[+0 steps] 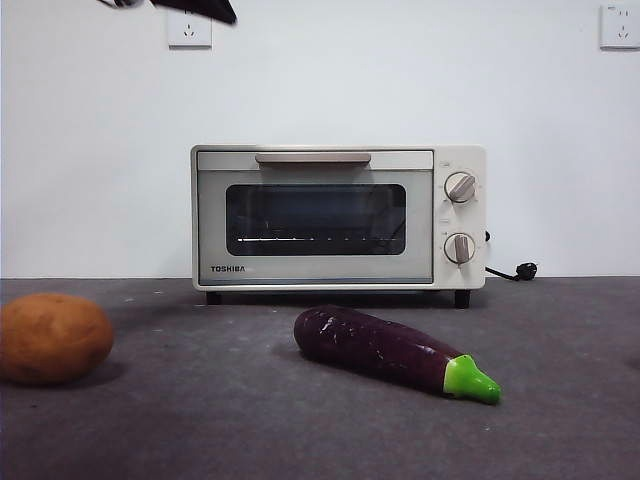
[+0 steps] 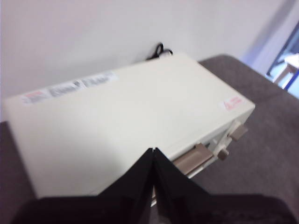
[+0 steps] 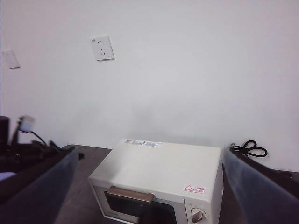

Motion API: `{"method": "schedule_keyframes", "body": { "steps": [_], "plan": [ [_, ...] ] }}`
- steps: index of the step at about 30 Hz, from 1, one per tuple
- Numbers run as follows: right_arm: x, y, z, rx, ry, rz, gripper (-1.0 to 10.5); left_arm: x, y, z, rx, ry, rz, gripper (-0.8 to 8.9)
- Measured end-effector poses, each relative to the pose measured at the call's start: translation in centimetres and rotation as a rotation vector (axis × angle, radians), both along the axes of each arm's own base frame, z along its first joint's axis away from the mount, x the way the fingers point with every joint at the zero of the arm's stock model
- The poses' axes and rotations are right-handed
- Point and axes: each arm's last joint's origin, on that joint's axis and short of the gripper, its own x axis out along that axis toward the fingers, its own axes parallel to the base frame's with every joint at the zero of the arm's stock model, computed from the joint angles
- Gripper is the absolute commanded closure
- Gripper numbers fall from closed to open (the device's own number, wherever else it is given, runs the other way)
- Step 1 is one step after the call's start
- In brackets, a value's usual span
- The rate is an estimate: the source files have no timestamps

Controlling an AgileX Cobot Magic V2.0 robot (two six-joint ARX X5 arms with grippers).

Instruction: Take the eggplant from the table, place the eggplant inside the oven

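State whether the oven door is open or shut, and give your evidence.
Shut: the oven door stands upright, flush with its front, handle at the top.

Your front camera sits low at counter point(image 1: 300, 440) level, facing the oven point(image 1: 338, 215) door squarely and close. Your left wrist camera looks steeply down on the oven point(image 2: 121, 126) top from just above. Your right wrist camera views the oven point(image 3: 159, 182) from higher and farther off.
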Motion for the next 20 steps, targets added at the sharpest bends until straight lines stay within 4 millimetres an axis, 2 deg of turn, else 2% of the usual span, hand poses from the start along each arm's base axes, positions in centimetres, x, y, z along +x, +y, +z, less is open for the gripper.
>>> {"method": "schedule_keyframes", "body": {
  "steps": [9,20],
  "plan": [
    [-0.1,0.0,-0.2,0.004,0.024,0.018,3.2,2.7,-3.2,-4.2,0.091,0.032,-0.041,8.19],
    [-0.1,0.1,-0.6,0.005,0.06,0.019,3.2,4.3,-4.7,-7.2,0.158,0.044,-0.064,8.19]
  ]
}}
